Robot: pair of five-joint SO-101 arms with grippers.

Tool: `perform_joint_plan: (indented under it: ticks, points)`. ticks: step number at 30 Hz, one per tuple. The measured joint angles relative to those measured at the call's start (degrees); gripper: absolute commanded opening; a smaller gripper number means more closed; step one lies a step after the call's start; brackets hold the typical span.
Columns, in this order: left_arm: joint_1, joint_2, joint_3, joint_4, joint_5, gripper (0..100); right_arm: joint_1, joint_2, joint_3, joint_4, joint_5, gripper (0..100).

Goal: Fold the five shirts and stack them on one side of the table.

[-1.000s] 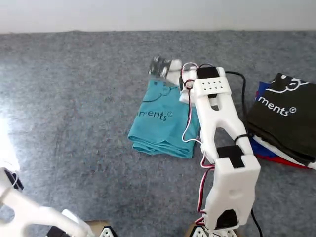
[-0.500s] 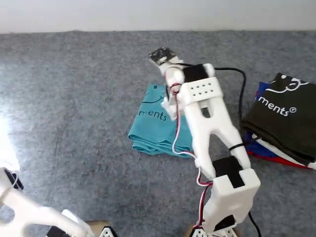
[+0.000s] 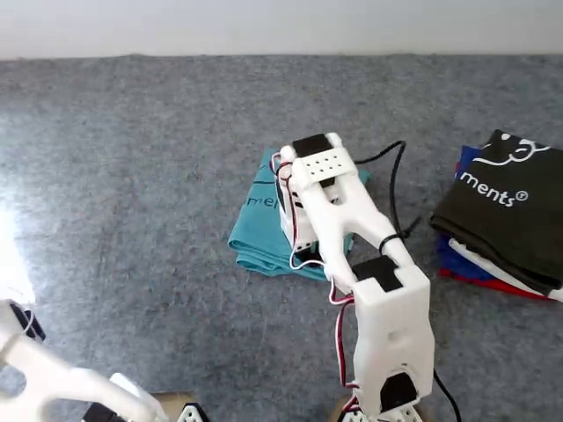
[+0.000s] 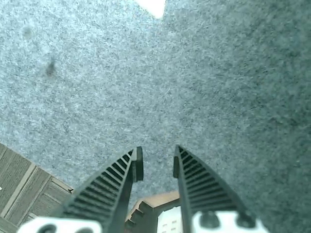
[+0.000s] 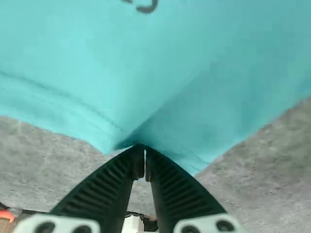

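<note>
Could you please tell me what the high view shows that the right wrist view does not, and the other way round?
The high view adds the right arm from above and, off to its side, a stack of folded shirts with a black shirt on top. The right wrist view adds the right end effector up close, closed on the puckered edge of the teal shirt. Both share that teal shirt, folded, and the grey table cover.
</note>
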Motion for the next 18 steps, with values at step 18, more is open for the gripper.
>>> perform_joint_plan:
  ticks: [18]
  points:
    - [0.0, 0.0, 0.09, 0.26, 0.0, 11, -1.85, -8.53, -0.44, -8.62, 0.0, 0.9]
